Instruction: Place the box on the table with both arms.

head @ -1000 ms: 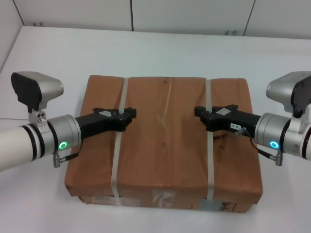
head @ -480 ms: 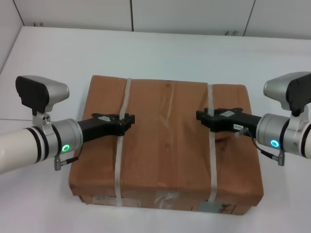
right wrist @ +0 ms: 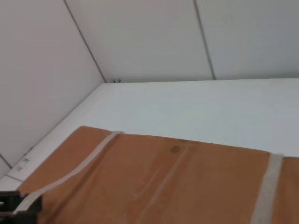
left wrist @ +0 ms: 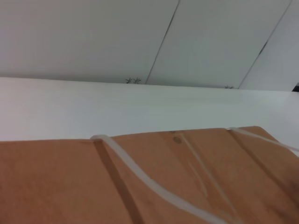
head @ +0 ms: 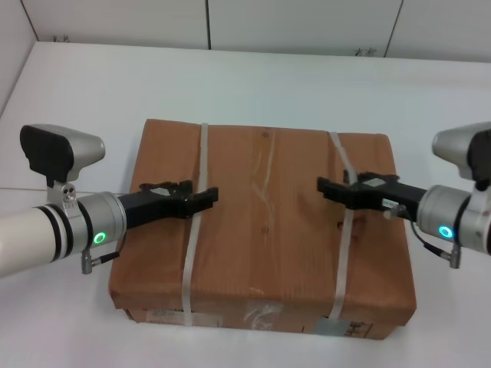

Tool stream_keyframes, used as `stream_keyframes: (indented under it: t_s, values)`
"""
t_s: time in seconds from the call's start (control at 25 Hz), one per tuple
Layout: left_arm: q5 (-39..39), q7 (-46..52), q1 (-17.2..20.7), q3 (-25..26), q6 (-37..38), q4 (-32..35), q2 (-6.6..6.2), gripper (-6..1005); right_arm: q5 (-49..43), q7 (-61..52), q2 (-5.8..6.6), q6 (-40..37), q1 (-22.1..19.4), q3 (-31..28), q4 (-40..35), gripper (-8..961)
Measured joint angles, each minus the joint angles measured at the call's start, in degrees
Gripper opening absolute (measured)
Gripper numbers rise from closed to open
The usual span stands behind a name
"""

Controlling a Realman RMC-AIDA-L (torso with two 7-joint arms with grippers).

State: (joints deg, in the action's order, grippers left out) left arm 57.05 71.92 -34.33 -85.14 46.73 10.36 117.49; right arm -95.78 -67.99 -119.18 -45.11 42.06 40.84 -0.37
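Note:
The brown cardboard box (head: 265, 230) lies flat on the white table (head: 253, 84), with labels on its near side. Two whitish straps cross its top. My left gripper (head: 203, 196) reaches in from the left and is opening at the left strap (head: 188, 268), which kinks there. My right gripper (head: 331, 188) reaches in from the right, opening at the right strap (head: 338, 268), which bends toward it. The left wrist view shows the box top (left wrist: 56, 182) with a strap (left wrist: 140, 179) raised off it. The right wrist view shows the box (right wrist: 154, 186) and the left gripper (right wrist: 11, 203) farther off.
White wall panels (head: 299, 23) stand behind the table's far edge. A table edge or seam (head: 15, 189) runs at the left, behind my left arm. Bare tabletop surrounds the box on the far side and both flanks.
Both grippers have moved down toward the box top, and the right one has drawn back to the right. The box looks slightly lower. The straps now bend at the grippers.

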Motion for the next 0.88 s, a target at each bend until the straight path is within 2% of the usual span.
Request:
stream_keyframes:
  t_s: [0.28,0.36,0.52,0.72,0.88]
  values:
    - [0.1,-0.5,0.7,-0.1,3.9,0.2,-0.38,687,0.0,-0.6,0.00,-1.1,-3.0,-1.5,-2.5,669]
    - [-0.1,-0.4,1.0,-0.1,4.8,0.6,-0.42,709,0.0,-1.6,0.00,-2.7,-4.3,-1.5,-3.9,677]
    - [-0.3,-0.4,1.6,0.4,5.4,1.3,-0.49,709,0.0,-3.6,0.01,-6.5,-7.1,-1.6,-7.5,692]
    - [-2.0,-0.6,2.5,0.7,6.9,1.7,-1.73,709,0.0,-3.5,0.01,-12.0,-9.9,-1.6,-11.7,703]
    - [-2.6,-1.4,5.6,0.8,11.5,7.0,-2.98,709,-0.2,1.2,0.21,-20.3,-12.0,-1.2,-15.5,713]
